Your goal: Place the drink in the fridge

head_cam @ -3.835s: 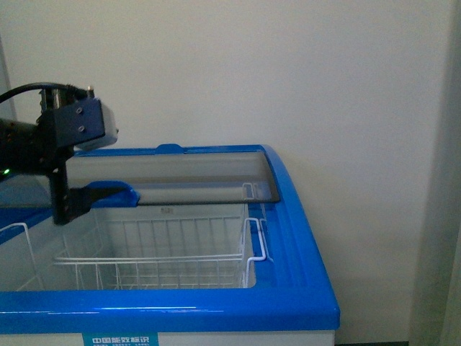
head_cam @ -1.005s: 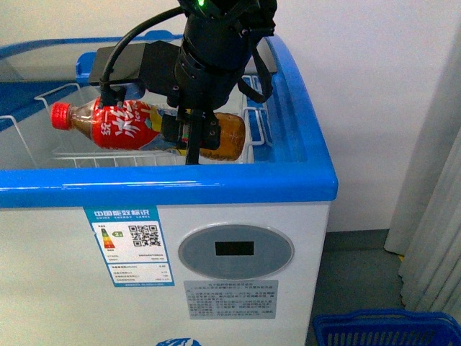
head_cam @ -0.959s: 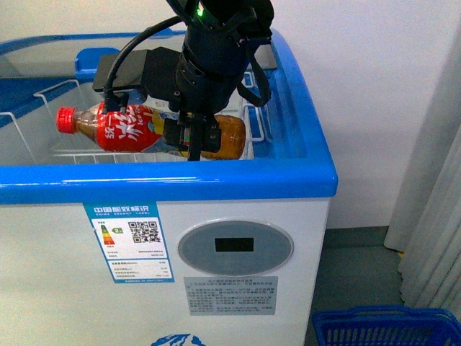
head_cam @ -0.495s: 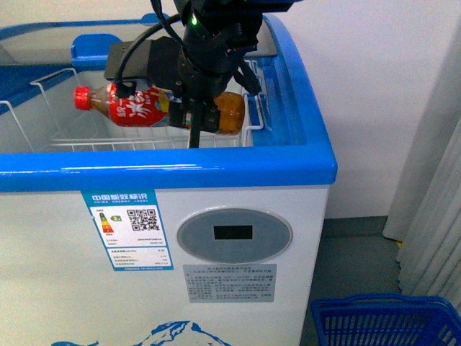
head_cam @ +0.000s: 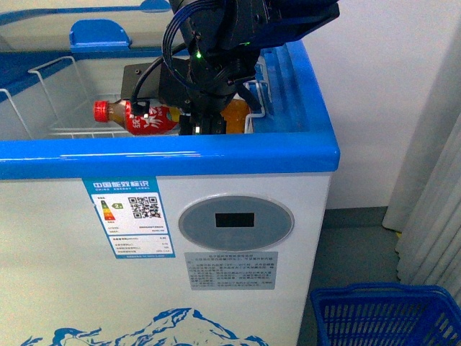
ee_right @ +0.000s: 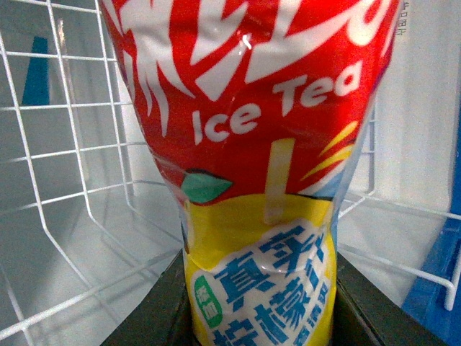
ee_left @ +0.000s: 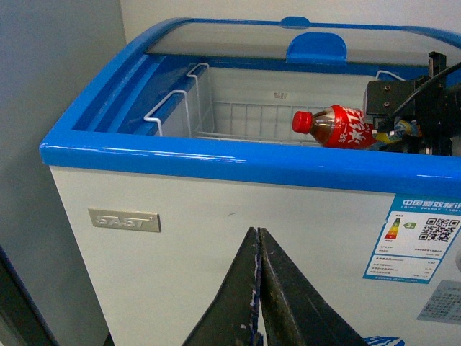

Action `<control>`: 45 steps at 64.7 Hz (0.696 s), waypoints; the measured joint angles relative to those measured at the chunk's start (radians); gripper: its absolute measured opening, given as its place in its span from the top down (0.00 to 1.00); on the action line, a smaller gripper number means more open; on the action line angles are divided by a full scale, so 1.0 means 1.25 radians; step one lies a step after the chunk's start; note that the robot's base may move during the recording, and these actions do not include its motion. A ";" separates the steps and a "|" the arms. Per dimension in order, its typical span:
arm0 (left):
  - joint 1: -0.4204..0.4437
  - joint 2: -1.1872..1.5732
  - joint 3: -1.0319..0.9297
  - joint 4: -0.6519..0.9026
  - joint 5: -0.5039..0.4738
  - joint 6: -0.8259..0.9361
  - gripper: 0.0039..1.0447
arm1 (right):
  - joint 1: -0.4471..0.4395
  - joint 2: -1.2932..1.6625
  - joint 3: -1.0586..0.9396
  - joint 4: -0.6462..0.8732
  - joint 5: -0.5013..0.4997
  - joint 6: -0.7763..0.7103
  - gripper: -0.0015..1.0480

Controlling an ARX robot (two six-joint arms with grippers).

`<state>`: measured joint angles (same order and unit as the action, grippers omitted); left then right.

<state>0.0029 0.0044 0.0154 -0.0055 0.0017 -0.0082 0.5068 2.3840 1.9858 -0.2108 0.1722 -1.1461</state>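
Right arm blocking middle of drink (head_cam: 140, 117); right gripper (head_cam: 200, 124) jaws clenching it, bottle lying sideways inside fridge (head_cam: 238, 155) over wire basket (ee_left: 238, 119). Left gripper (ee_left: 259, 288) jaws pressing together, grasping nothing, outside front wall. Blue shopping basket (head_cam: 389, 317) cut off at floor.

place: shop | cues: chest freezer (head_cam: 166, 245), blue shopping basket (head_cam: 385, 317) on floor

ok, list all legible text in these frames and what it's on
"Ice Tea": the drink's red label; the blue Chinese characters below are too blurred to read.
"中国能效标识": energy sticker on the fridge.
Grey badge: embossed, roughly "SAST".
Rating plate: too small.
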 joint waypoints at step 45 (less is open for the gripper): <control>0.000 0.000 0.000 0.000 0.000 0.000 0.98 | -0.018 -0.413 -0.221 0.050 -0.079 0.387 0.07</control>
<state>0.0029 0.0044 0.0154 -0.0055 0.0021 -0.0082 0.4847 1.8679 1.7096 -0.1486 0.0731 -0.6628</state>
